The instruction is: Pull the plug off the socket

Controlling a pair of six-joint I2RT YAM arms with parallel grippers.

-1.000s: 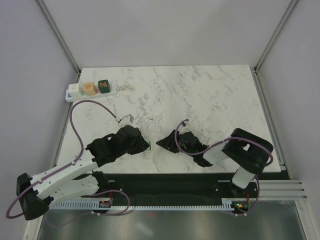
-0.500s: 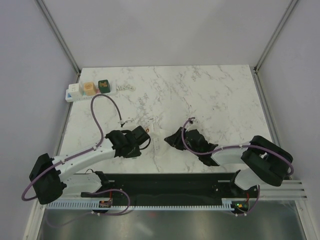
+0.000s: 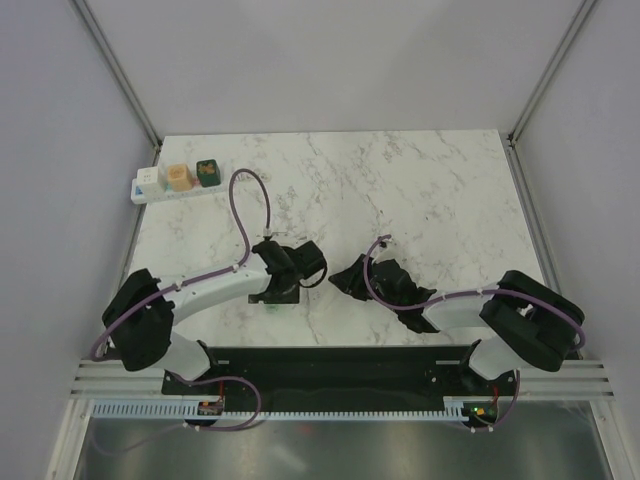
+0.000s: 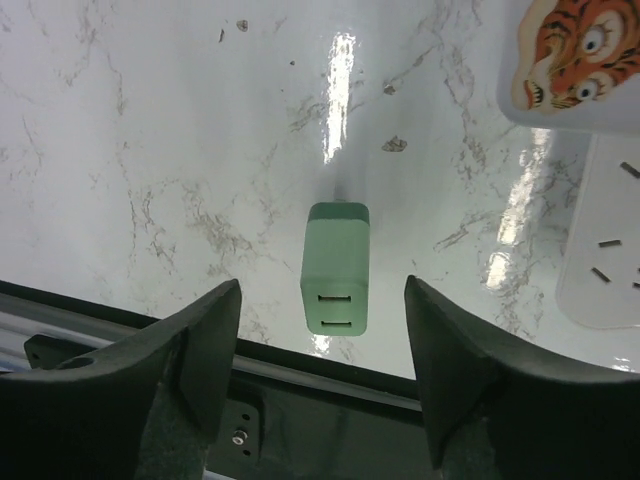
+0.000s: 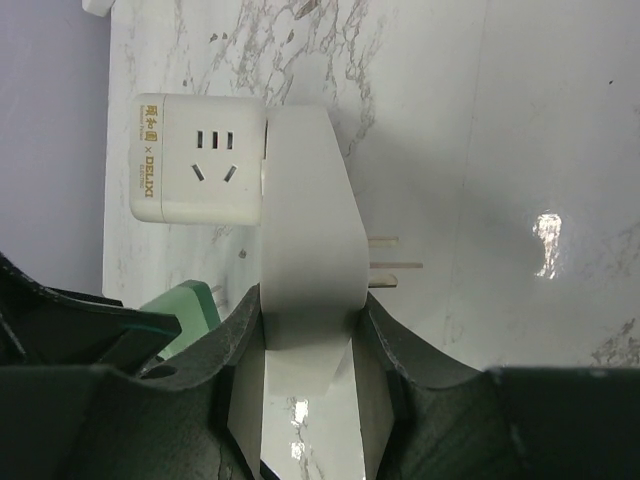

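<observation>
Holding a white plug on the right, left jaws wide over a green adapter

My left gripper (image 4: 320, 284) stands wide open above the marble table (image 4: 150, 120), near its front edge. A green adapter (image 4: 336, 268) lies flat between my fingers there, touching neither, and its near end shows two slots. My right gripper (image 5: 310, 300) is clamped on a white plug (image 5: 305, 200), one finger on each flank, and its three flat prongs (image 5: 392, 265) stick out free to the side. The plug's far end sits against a white cube socket (image 5: 195, 170); I cannot tell whether they are joined. From above, my two grippers face each other close together near the middle of the front edge. The power strip (image 3: 180, 182) lies at the far left corner, well apart from both, with an orange block (image 3: 177, 177) and a dark green block (image 3: 207, 172) seated on it
</observation>
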